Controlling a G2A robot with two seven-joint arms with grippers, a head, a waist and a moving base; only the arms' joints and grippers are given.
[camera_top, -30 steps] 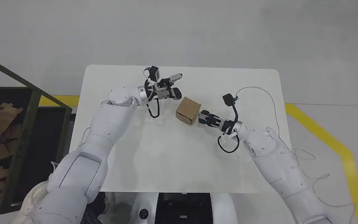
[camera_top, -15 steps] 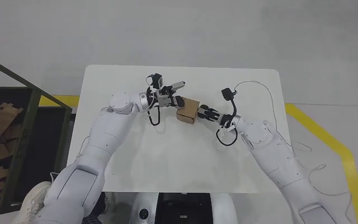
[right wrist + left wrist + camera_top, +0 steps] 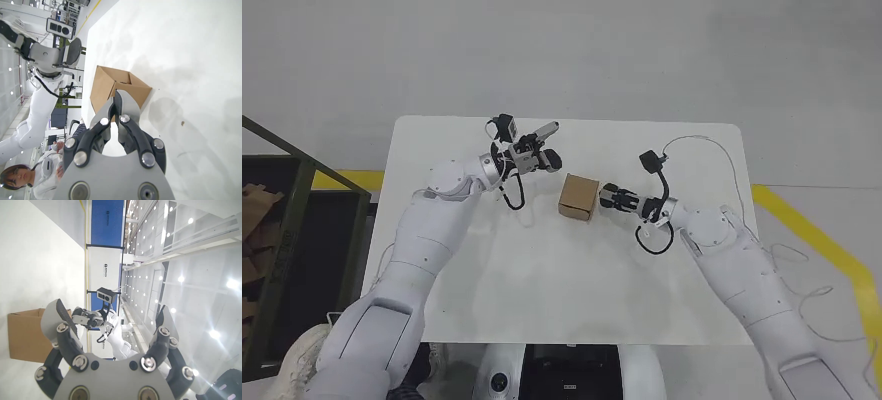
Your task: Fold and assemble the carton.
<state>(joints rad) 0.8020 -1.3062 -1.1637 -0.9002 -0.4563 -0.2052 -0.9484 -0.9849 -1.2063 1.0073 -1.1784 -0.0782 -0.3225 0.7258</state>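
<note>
A small brown carton (image 3: 579,197) stands on the white table (image 3: 542,290), near its middle. My right gripper (image 3: 606,194) is shut, its tips right at the carton's right side; in the right wrist view the closed fingertips (image 3: 115,95) overlap the carton (image 3: 122,89) at a folded edge, and I cannot tell whether they touch it. My left gripper (image 3: 545,146) is open and empty, raised above the table behind and left of the carton. In the left wrist view its spread fingers (image 3: 62,313) frame the right gripper (image 3: 83,319) beyond, while the carton is off to the left, partly behind the left finger.
A thin cable (image 3: 712,165) loops over the table's right part. A dark bin with cardboard pieces (image 3: 267,220) stands off the table's left edge. The near half of the table is bare.
My left gripper has drawn back from the carton's left side, up and toward the far edge, still open. The right gripper shifted slightly toward the far side. The carton turned a little in place.
</note>
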